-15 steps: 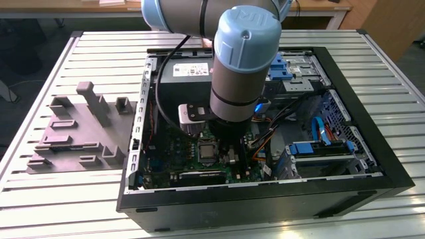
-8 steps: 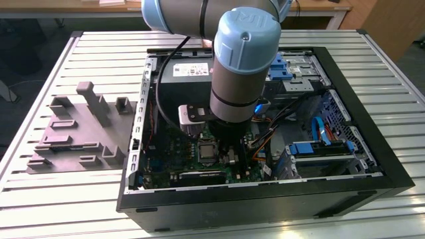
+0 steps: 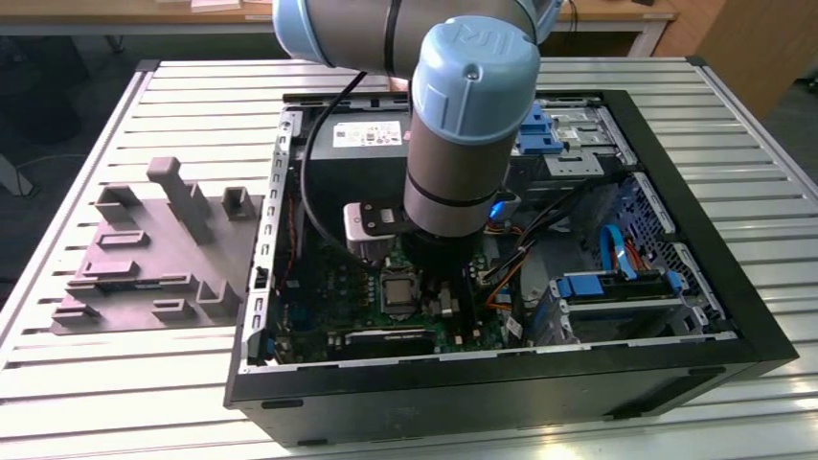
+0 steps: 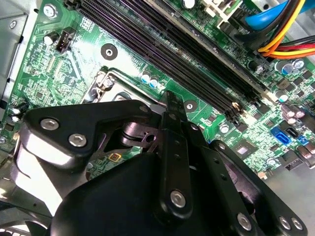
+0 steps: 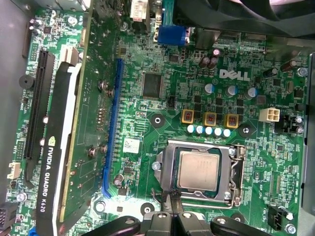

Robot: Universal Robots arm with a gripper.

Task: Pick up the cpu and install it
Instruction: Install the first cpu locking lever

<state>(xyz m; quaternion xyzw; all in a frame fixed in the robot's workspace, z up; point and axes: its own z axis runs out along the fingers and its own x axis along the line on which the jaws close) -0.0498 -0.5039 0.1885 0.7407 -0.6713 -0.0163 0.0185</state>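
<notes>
Exterior view: arm reaches down into open computer case [image 3: 665, 374] on slatted worktop [image 3: 153, 383].

Second wrist view: tool [image 4: 167, 105] fingers pressed together above motherboard [image 4: 64, 69].

First wrist view: cpu [image 5: 198, 170] sits in socket bracket [image 5: 236, 172], just beside tool [image 5: 171, 200] tips, nothing pinched.

Matt silver metal cpu [image 5: 198, 170] sits in a shiny steel socket bracket [image 5: 235, 173].

Your claw [image 5: 171, 212] is cut off by the frame edge; the arm [image 3: 461, 144] hides part of the motherboard [image 3: 371, 297].
</notes>
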